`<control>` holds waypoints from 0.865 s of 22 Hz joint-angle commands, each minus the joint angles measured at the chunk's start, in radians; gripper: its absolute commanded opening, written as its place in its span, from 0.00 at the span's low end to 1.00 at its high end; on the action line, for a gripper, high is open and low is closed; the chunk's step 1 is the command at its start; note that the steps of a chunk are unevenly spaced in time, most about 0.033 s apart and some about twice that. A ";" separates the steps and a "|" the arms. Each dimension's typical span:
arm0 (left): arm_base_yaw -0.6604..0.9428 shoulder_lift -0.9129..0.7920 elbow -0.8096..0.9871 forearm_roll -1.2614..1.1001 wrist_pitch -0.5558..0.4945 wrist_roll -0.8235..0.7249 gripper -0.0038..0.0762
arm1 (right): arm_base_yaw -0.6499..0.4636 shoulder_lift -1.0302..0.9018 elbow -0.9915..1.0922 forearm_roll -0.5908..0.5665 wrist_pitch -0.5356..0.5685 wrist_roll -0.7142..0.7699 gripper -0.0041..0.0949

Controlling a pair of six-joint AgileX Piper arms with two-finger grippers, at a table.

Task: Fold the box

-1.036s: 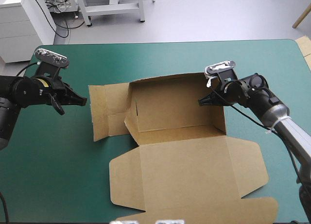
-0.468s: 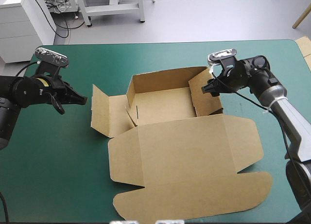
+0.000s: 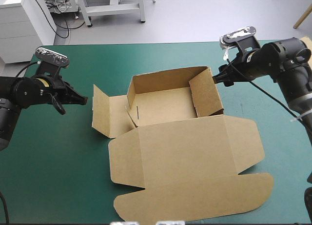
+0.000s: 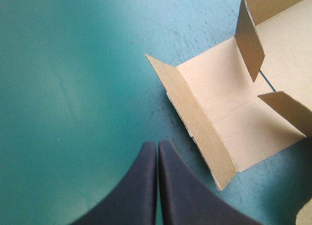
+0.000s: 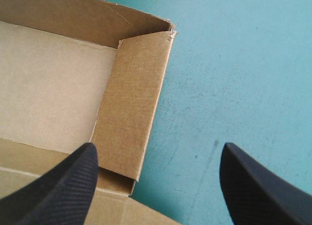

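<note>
Box (image 3: 185, 156) sits centre of the desk (image 3: 48, 176), far and right walls up, lid flat. Left jaws pressed together, off its left flap; right jaws spread beside the right wall.

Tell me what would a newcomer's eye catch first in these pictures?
The brown box at the middle of the table: far and right walls raised, its left flap lying open and the lid flat toward the near edge. The right gripper, fingers open, is beside the right wall; the left gripper, shut, is apart from the left flap.
</note>
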 commanded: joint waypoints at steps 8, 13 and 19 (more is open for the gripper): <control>0.002 -0.027 -0.024 -0.018 -0.039 -0.008 0.04 | -0.006 -0.085 -0.039 0.004 -0.004 -0.022 0.69; 0.002 -0.027 -0.024 -0.019 -0.044 -0.008 0.04 | -0.006 -0.016 -0.039 0.036 -0.004 -0.022 0.69; 0.002 -0.027 -0.024 -0.020 -0.039 -0.008 0.04 | -0.006 0.187 -0.039 0.084 -0.006 -0.022 0.69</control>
